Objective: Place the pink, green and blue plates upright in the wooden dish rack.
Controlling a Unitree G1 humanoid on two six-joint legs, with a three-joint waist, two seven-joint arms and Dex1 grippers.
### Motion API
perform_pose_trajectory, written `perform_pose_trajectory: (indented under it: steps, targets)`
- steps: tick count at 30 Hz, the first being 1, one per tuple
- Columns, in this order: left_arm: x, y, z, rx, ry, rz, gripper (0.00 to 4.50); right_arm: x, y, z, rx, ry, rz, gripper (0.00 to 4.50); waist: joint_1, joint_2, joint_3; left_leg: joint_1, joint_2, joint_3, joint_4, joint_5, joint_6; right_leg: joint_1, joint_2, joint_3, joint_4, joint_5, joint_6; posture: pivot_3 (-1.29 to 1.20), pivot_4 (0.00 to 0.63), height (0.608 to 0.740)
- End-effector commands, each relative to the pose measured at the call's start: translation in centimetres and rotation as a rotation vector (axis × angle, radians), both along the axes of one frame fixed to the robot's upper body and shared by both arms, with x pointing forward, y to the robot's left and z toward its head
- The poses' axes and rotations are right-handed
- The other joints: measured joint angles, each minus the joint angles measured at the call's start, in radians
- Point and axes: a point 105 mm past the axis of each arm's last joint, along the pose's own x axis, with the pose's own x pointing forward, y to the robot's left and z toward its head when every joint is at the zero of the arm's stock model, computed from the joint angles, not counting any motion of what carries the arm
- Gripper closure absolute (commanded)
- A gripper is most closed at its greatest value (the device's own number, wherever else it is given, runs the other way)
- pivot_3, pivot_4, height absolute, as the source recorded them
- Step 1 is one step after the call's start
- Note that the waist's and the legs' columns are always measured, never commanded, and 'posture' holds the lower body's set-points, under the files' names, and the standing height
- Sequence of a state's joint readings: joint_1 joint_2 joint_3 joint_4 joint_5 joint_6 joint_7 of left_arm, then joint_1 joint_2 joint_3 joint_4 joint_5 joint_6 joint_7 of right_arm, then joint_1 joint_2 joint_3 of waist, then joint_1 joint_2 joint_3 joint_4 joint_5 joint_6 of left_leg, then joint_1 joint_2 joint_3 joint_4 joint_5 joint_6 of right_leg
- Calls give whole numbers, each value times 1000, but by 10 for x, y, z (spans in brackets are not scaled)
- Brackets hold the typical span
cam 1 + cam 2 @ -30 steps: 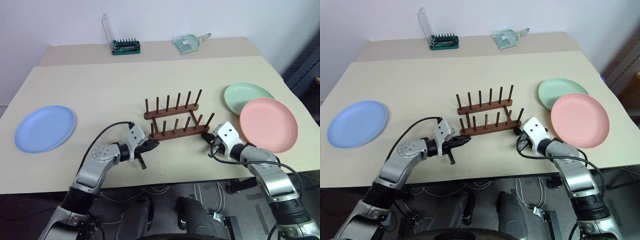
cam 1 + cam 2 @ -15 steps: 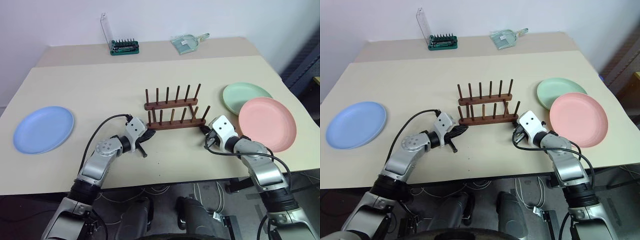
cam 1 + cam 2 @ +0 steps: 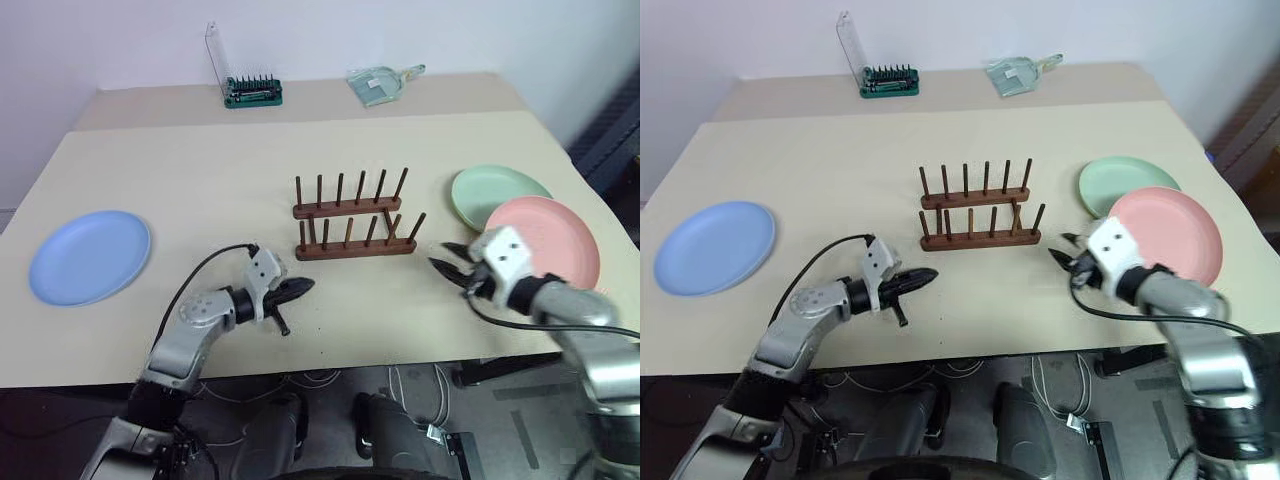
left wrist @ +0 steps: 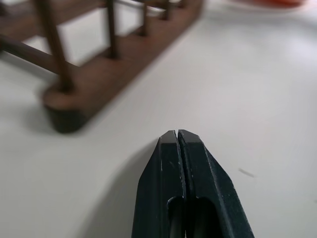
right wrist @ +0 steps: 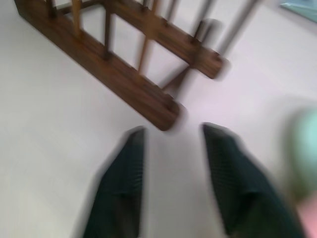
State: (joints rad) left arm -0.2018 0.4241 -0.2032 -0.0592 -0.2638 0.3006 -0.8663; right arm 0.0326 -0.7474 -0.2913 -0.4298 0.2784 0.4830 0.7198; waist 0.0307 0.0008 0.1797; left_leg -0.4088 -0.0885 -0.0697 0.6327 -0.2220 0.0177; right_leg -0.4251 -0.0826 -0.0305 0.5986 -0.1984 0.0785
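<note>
The wooden dish rack sat empty mid-table, with the blue plate flat off to its left and the pink plate overlapping the green plate on its right. Left gripper was pinched fully closed just short of the rack's near left corner, holding nothing. Right gripper had its fingers spread apart with nothing between them, between rack and pink plate.

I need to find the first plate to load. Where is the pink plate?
In the left eye view the pink plate lies flat at the table's right edge, overlapping the green plate, beside the right gripper.
</note>
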Motion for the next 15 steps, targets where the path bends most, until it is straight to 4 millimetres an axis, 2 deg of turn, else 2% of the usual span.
perform_pose_trajectory:
  steps: [1, 2, 3, 5, 8, 11, 15]
  targets:
    - [-10, -12, 6, -17, -5, -86, 4500, -6, -10, 20, 4, -59, -53, 652, 2, 0, 0, 0, 0, 0, 0, 0, -1, 0, 0, 0, 0, 0, 0, 0, 150, 740]
    - [-10, -13, 6, -19, -3, -92, 4500, -7, -12, 21, 5, -61, -65, 192, 3, 0, 0, 0, 0, 0, 0, -1, -2, 0, 0, 0, 0, 0, 0, 0, 150, 740]
    - [-11, -17, 8, -34, 1, -109, 4500, -8, -22, 20, 0, -63, -120, 83, 4, 0, 0, 0, 0, 0, 0, -1, -2, 0, 0, 0, 0, 0, 0, 0, 150, 740]
    - [-15, -33, 19, -92, -17, -169, 4500, -14, -37, 4, -24, -36, -217, 83, 11, 0, 0, 0, 0, 0, 0, -1, -2, 0, -1, 0, 0, 0, 0, 0, 150, 740]
    - [-18, -46, 30, -138, -44, -215, 4500, -20, -41, -20, -44, 21, -277, 83, 13, 0, 0, -2, 0, 0, 0, 0, 1, 0, -1, -1, -2, 0, 0, 0, 150, 740]
    - [-21, -49, 32, -138, -70, -242, 4500, -20, -51, -38, -114, 51, -353, 83, 4, 0, 0, -1, 0, 3, 0, -1, 2, -1, -2, 0, -2, 0, 0, 0, 150, 740]
    - [-22, -46, 29, -119, -84, -255, 4500, -18, -59, -45, -139, 54, -403, 83, 7, 1, 0, 0, 0, 5, 0, -1, 2, -1, -3, 0, 0, 0, 0, 0, 150, 740]
